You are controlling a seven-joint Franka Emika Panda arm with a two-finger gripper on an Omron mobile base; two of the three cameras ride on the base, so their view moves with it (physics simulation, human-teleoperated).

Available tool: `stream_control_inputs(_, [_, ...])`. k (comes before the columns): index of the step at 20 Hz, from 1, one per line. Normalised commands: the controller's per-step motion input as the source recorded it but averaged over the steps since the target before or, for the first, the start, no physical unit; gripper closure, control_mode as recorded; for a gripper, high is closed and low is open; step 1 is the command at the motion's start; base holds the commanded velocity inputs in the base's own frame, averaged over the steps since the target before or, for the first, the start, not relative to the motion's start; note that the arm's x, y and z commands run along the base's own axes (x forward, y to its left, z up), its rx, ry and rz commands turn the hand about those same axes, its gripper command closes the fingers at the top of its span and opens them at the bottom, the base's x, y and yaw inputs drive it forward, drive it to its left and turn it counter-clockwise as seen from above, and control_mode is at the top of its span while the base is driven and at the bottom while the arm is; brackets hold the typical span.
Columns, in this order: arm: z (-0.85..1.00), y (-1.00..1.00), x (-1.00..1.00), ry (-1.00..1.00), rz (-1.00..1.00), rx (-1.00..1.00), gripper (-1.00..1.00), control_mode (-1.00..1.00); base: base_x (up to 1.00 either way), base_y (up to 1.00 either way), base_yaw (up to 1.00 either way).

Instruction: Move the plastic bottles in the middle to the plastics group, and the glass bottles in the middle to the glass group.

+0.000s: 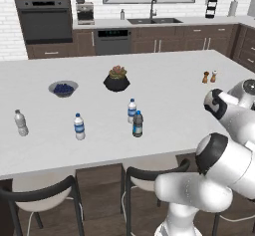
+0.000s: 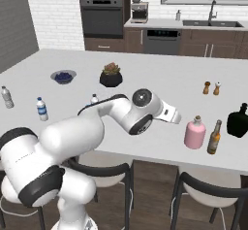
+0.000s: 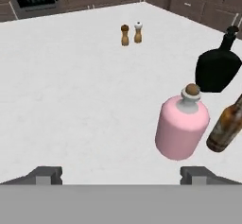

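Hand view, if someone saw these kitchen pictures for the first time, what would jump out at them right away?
Probably the pink bottle, squat and bright against the white island counter, standing right beside the brown bottle and the black bottle. The open gripper points at the counter just short of it, holding nothing. In the left base view, two blue-labelled bottles stand close together mid-counter, with two more water bottles further left.

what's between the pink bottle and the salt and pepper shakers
Nothing: in the hand view only bare white counter lies between the pink bottle and the shakers. The right base view shows the same.
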Motion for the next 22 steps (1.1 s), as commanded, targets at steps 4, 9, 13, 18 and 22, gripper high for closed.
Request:
stream_control_inputs(4, [0.0, 0.77, 0.0, 0.0, 0.2, -0.07, -1.0, -1.0, 0.0, 0.0, 0.0])
stream_control_inputs(9, [0.0, 0.82, 0.0, 0.03, 0.19, -0.1, -1.0, -1.0, 0.0, 0.0, 0.0])
stream_control_inputs(13, [0.0, 0.78, 0.0, 0.06, 0.17, -0.08, -1.0, -1.0, 0.0, 0.0, 0.0])
stream_control_inputs(18, [0.0, 0.74, 0.01, 0.06, 0.18, -0.06, -1.0, -1.0, 0.0, 0.0, 0.0])
stream_control_inputs(22, [0.02, 0.74, 0.02, 0.03, 0.12, -0.04, -1.0, -1.0, 0.0, 0.0, 0.0])
